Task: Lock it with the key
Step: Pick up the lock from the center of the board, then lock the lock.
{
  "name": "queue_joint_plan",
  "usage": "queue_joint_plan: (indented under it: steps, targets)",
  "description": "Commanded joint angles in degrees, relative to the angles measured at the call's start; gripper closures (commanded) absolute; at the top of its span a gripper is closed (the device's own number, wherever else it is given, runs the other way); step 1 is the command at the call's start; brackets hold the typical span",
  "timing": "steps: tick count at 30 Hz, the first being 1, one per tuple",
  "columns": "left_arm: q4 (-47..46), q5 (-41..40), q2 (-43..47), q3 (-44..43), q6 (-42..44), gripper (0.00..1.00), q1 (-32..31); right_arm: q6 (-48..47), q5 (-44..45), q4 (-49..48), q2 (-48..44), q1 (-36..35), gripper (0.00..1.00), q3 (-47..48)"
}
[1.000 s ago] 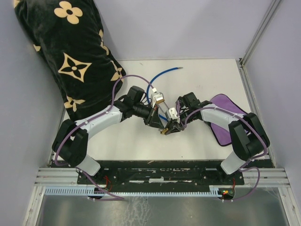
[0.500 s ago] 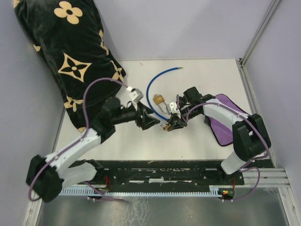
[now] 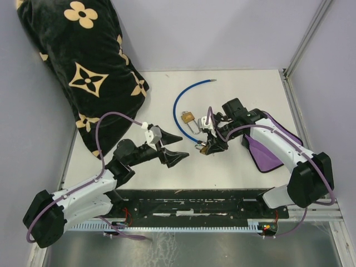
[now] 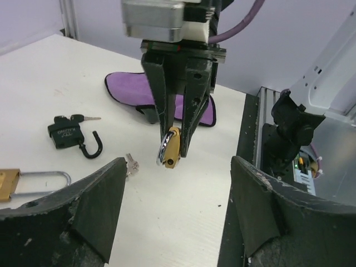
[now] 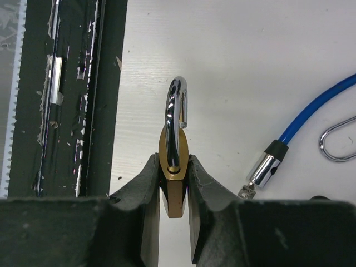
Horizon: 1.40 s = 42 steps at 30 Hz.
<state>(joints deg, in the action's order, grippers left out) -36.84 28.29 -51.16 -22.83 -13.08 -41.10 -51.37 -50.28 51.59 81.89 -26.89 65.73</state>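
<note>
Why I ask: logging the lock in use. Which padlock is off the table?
The small brass padlock, pinched in the right hand; the black padlock and long-shackled brass padlock lie on the table.

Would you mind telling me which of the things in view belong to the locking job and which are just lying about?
In the job: small brass padlock clamped in the right gripper; loose keys, probably; open left gripper.
Lying about: black padlock, shackle open; long-shackle padlock; blue cable; purple cloth; patterned cushion.
</note>
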Motion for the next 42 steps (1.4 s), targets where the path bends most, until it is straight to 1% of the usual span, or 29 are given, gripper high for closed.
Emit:
queue_joint_plan:
  steps: [1,5,7,9,11,14,17,20,22,23,24,29,33,35,38,41,42]
  targets:
    - [-5.88,-0.14,-4.79,-0.12,10.34,0.22,-1.69,0.86,-0.65,-0.80,-0.21,-0.16,0.98,-1.31]
    - [-7.30,2.21,-9.87,-1.17,11.02,0.27,-1.78,0.30,-1.66,-6.50,-1.61,-0.35,0.98,-5.92]
    - [-7.67,4.42,-12.28,-2.11,10.72,0.32,-1.78,-0.27,-1.45,-8.92,-2.48,-0.40,0.98,-7.76]
    - [-7.49,6.70,-14.78,-3.13,10.08,0.41,-1.77,-0.76,-1.55,-9.74,-2.69,-0.42,0.98,-8.38]
    - [-8.00,8.76,-16.90,-4.01,8.64,0.45,-1.91,-0.91,-1.69,-9.72,-2.34,-0.49,0.98,-8.41]
    - [-8.60,9.94,-19.63,-4.86,7.41,0.46,-3.04,-1.54,-2.07,-9.12,-2.02,-0.49,0.98,-8.26]
    - [-8.41,8.69,-21.31,-5.38,8.57,0.47,-4.22,-2.31,-2.67,-8.52,-2.04,-0.49,0.98,-8.22]
    - [-6.19,7.63,-22.65,-6.74,10.95,0.49,-4.99,-3.35,-3.00,-7.73,-1.93,-0.49,0.98,-8.06]
    - [-2.90,7.11,-23.49,-8.20,13.34,0.54,-5.25,-3.88,-3.03,-7.27,-1.99,-0.50,0.98,-7.93]
    - [-1.71,6.93,-23.88,-8.82,14.10,0.58,-5.24,-4.06,-3.07,-7.10,-1.99,-0.50,0.98,-7.86]
    - [-0.78,6.79,-24.28,-9.46,14.66,0.59,-5.37,-4.15,-3.17,-7.02,-2.05,-0.50,0.98,-7.88]
    - [-0.10,7.67,-25.84,-10.84,14.95,0.61,-5.44,-4.63,-3.34,-6.74,-2.17,-0.50,0.98,-7.90]
    - [1.79,6.55,-25.81,-11.03,16.53,0.60,-5.46,-5.04,-3.48,-6.48,-2.28,-0.43,0.98,-7.91]
    - [2.62,6.74,-25.71,-11.20,17.15,0.62,-5.52,-5.12,-3.68,-6.46,-2.27,-0.45,0.98,-7.91]
    - [3.63,8.39,-26.45,-12.05,16.94,0.69,-5.50,-5.14,-3.77,-6.65,-2.24,-0.47,0.98,-8.03]
    - [3.50,9.80,-27.25,-12.50,15.02,0.73,-5.49,-5.14,-3.41,-7.49,-2.35,-0.51,0.98,-8.60]
    - [3.31,10.54,-27.34,-12.58,14.42,0.79,-5.49,-5.09,-3.23,-7.98,-2.39,-0.47,0.98,-8.85]
